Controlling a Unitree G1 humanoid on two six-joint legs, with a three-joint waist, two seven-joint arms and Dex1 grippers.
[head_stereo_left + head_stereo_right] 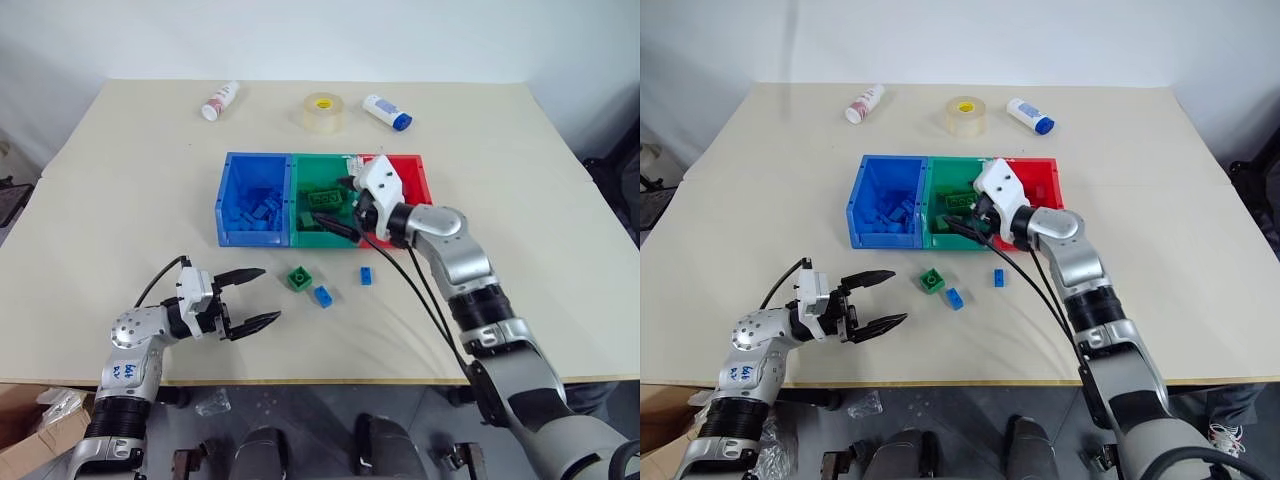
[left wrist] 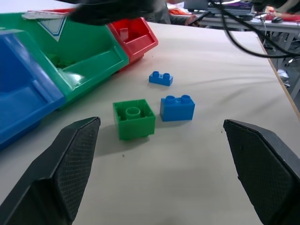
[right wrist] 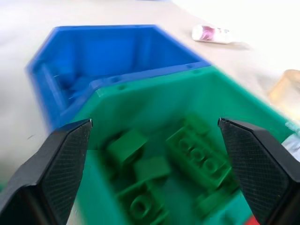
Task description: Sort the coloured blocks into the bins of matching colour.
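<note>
Green brick (image 1: pixel 298 278) and two blue bricks (image 1: pixel 322 296) lie loose at the bins' (image 1: pixel 257 238) six o'clock. Right gripper (image 1: pixel 345 205) hangs over the green bin, jaws spread, empty – lift clear first. Left gripper (image 1: pixel 254 297) – open too – should straddle one brick squarely.

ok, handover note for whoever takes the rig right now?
Left gripper: open, empty, low over the table near its front edge.
Right gripper: open, empty, over the green bin.
Done: green bricks lie in the green bin, blue bricks in the blue bin.
Left: one green brick and two blue ones on the table in front of the bins.
</note>
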